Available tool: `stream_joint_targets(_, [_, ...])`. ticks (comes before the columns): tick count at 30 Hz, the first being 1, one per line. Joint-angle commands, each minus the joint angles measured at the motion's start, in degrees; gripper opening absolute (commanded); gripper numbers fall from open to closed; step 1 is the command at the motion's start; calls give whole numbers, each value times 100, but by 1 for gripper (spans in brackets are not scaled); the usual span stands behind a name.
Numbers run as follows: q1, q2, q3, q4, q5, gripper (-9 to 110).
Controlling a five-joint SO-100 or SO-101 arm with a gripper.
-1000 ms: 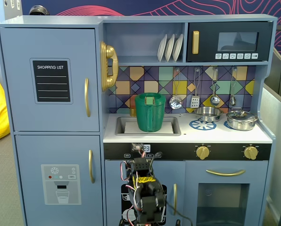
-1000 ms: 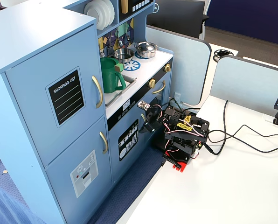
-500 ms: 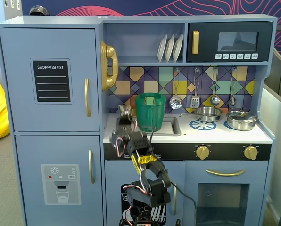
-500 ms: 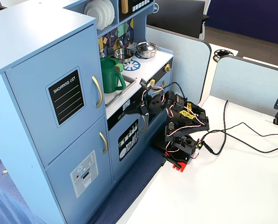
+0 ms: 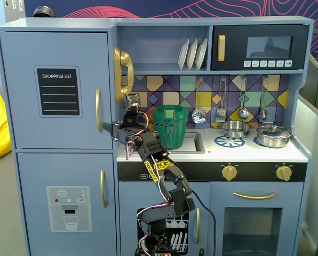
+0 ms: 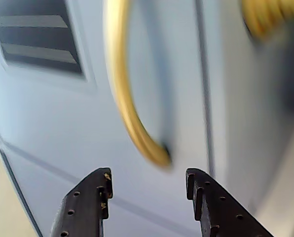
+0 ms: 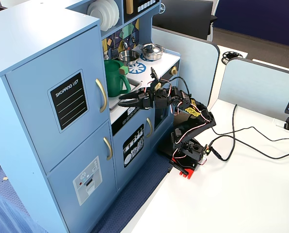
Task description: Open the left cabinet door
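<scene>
The left cabinet door [image 5: 56, 88] is blue-grey with a black "SHOPPING LIST" panel [image 5: 58, 91] and stands shut. It also shows in another fixed view [image 7: 62, 97]. Its curved gold handle [image 5: 98, 110] runs down its right edge. My gripper [image 5: 115, 130] is open and empty, just right of the handle's lower end. In the wrist view the handle [image 6: 122, 94] curves down to its lower end, just above the gap between my two black fingers [image 6: 100, 190]. The gripper [image 6: 148, 180] is not touching the handle. In the side fixed view the gripper [image 7: 121, 103] points at the handle [image 7: 102, 95].
Below is the door with the ice/water dispenser graphic [image 5: 68, 208]. A green pitcher [image 5: 169, 125] stands on the counter behind my wrist, with a gold toy phone [image 5: 121, 74] above it. Pots [image 5: 273, 136] sit on the stove. Cables [image 7: 241, 136] trail across the white table.
</scene>
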Motion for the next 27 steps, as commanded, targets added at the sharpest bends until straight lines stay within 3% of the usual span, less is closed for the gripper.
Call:
stream_joint_targets(1, [-229,-70,-18,-976,-325,12])
stream_joint_targets(9, [-290,-325,97,-1125,-738,15])
stream_joint_targets(27, [-44,-1002,281,-1881,-571,18])
